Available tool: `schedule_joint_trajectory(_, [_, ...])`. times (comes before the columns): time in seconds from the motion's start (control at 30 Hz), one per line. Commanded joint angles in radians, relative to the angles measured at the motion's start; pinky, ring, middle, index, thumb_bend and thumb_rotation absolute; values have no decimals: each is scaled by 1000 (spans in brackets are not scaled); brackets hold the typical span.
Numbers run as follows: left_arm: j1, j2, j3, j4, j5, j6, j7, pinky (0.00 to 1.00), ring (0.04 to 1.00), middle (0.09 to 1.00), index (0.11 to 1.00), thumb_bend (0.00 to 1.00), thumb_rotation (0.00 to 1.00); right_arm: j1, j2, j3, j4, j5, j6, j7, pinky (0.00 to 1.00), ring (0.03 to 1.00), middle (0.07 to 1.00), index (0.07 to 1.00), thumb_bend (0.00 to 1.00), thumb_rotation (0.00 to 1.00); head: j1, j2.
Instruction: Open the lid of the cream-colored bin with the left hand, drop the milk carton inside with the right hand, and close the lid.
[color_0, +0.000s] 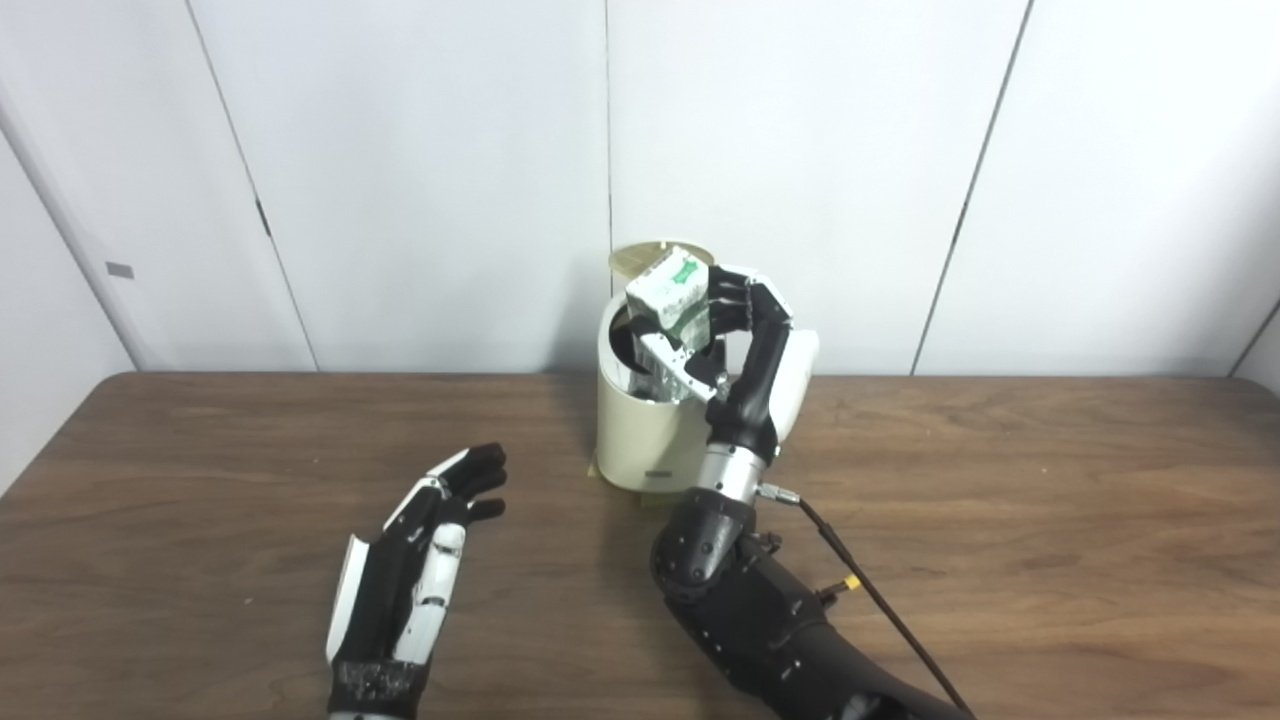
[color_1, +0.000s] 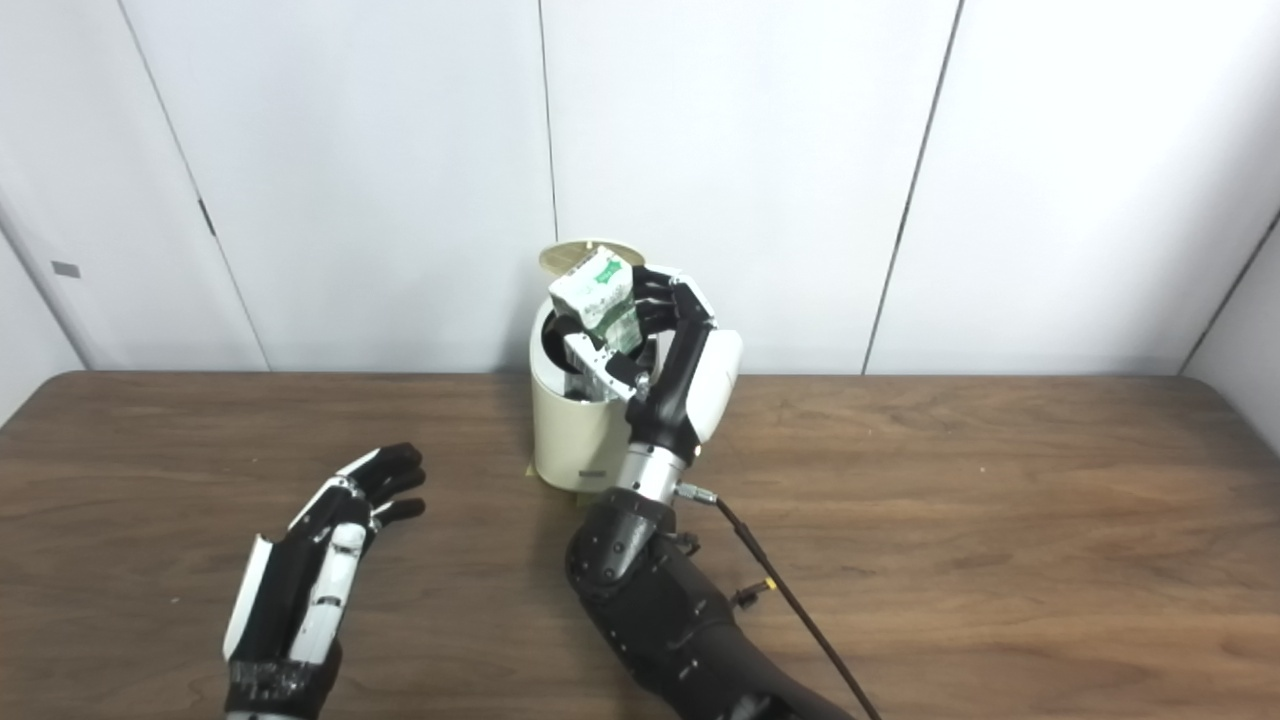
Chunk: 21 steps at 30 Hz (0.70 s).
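Note:
The cream-colored bin (color_0: 635, 435) stands at the back of the table, near the wall. Its round lid (color_0: 645, 258) is up, tilted behind the opening. My right hand (color_0: 735, 335) reaches over the bin's rim and is shut on the milk carton (color_0: 672, 290), a white carton with green print. The carton hangs tilted just above the dark opening. My left hand (color_0: 425, 560) rests low over the table to the bin's front left, open, fingers apart, holding nothing and well away from the bin.
The brown wooden table (color_0: 1000, 520) runs wide to both sides. A black cable (color_0: 870, 590) trails from my right wrist toward the bottom edge. White wall panels (color_0: 400, 180) stand close behind the bin.

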Motion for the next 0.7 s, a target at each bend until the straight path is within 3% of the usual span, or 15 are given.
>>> schedule_joint_trajectory(0.0, [199,-48,-13,-35,-9,-54,14,753,813,822,796,205,762,-80,14,9,-56,-22,-29,-27,378,432,490,518,507,0,3,0])
schedule_joint_trajectory(0.67, [206,-51,-16,-35,-9,-51,15,760,819,827,802,221,757,-96,12,10,-46,-34,-29,-43,371,431,488,519,507,0,9,-2])
